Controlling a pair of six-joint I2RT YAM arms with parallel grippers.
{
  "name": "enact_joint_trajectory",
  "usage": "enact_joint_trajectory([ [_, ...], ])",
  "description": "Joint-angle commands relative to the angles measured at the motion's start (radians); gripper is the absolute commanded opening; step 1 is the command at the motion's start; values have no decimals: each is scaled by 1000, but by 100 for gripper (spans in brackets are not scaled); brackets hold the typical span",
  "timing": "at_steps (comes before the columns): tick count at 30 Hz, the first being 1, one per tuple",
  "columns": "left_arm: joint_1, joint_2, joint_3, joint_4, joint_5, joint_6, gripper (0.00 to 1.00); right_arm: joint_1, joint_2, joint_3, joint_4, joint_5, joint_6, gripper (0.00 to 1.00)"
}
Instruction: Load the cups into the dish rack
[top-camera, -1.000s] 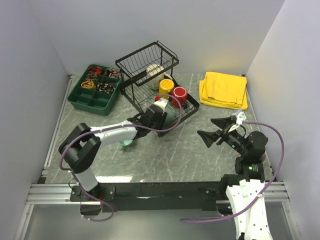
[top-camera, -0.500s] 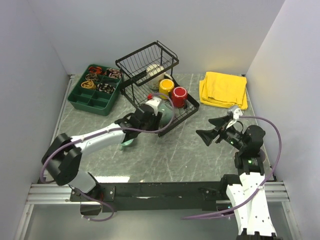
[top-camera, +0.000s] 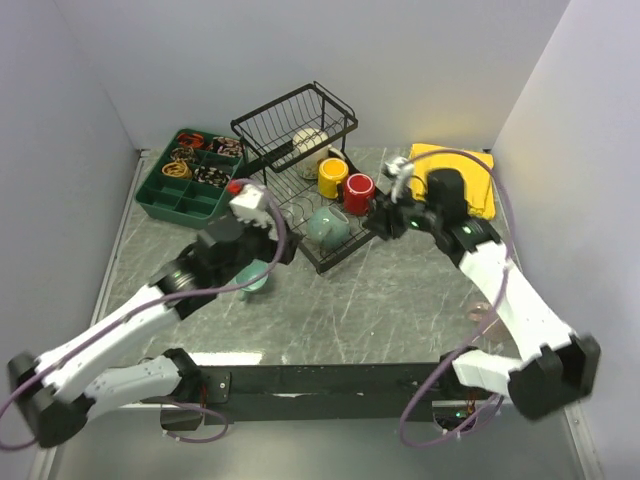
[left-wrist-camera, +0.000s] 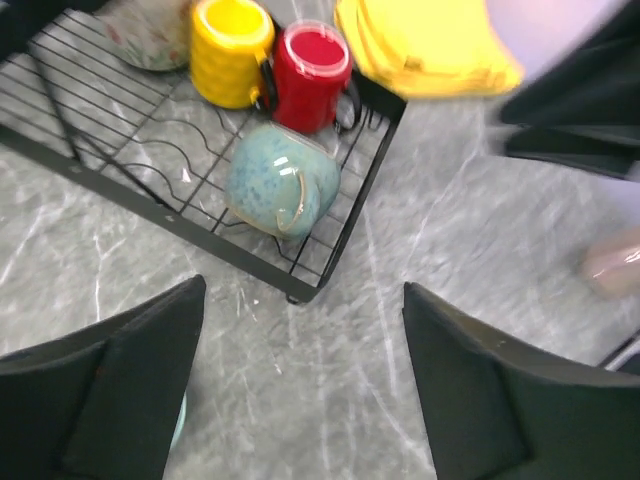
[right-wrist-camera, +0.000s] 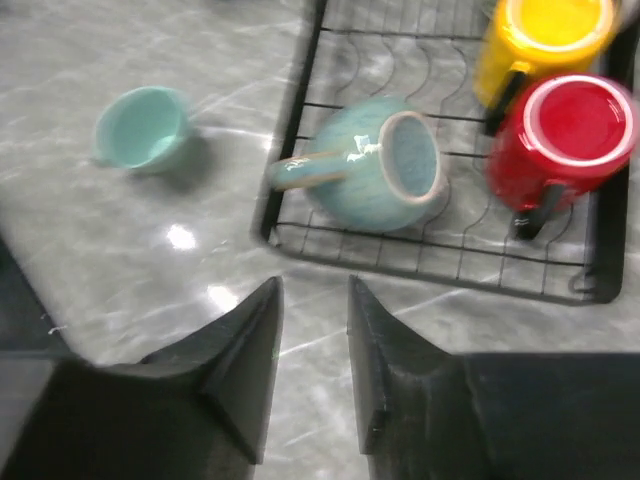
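Well, the left gripper (left-wrist-camera: 304, 288) hung with its jaws spread wide and nothing between them, above the near corner of the dish rack (top-camera: 290, 125). The right gripper (right-wrist-camera: 313, 284) showed only a narrow gap, empty too, over the table (top-camera: 400, 300) just short of the rack. Grey marbled tabletop, plain white walls (top-camera: 400, 60) around it.

The count:
- one grey-green mug (right-wrist-camera: 375, 175) on its side in the flat tray
- one yellow mug (right-wrist-camera: 540, 40) and one red mug (right-wrist-camera: 570, 125) upside down beside it
- one cream mug (top-camera: 308, 140) under the basket
- one small teal mug (right-wrist-camera: 140, 125) out on the table
- one yellow cloth (left-wrist-camera: 420, 45)
- one green compartment tray (top-camera: 185, 200)
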Motion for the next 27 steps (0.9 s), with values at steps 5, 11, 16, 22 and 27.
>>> enact_joint_trajectory([
  [5, 6, -332, -114, -189, -128, -152, 91, 163, 374, 283, -120, 434, -129, 31],
  [11, 6, -492, -188, -297, -183, -232, 94, 194, 558, 441, -140, 511, -146, 28],
  [16, 6, -576, -209, -342, -180, -263, 95, 203, 658, 520, -175, 543, -158, 25],
  [22, 8, -639, -235, -367, -183, -293, 95, 282, 642, 420, -172, 471, -210, 21],
  [27, 6, -653, -232, -377, -186, -304, 95, 370, 607, 379, -177, 437, -235, 18],
])
